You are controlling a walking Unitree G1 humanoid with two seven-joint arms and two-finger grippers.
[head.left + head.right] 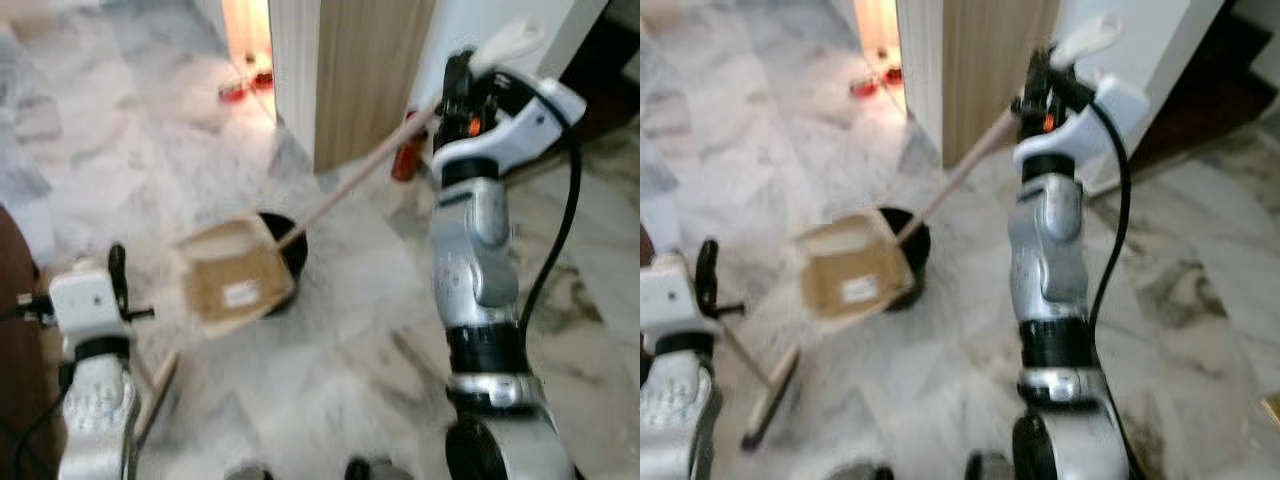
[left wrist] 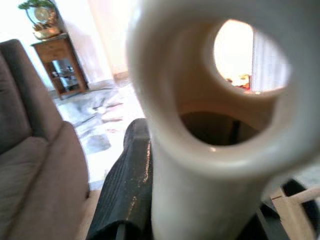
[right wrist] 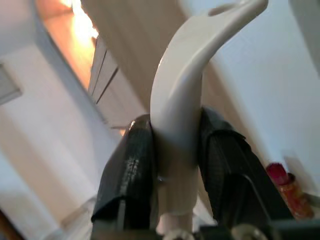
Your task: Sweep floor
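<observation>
Right claw [image 3: 175, 165] clamps dustpan handle [image 3: 187, 90]; left claw [image 2: 150, 200] grips blurred broom handle [image 2: 210, 150].

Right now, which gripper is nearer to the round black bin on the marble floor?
Left. The left gripper, holding the broom's cream handle, is beside the black bin. The right gripper is raised farther away, clamping the dustpan's cream handle top.

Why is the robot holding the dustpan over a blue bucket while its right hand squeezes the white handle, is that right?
Not quite: the bin under the dustpan is black, not blue, as the left eye view shows. The rest holds: the right gripper does squeeze the white handle, seen in the right wrist view.
</observation>
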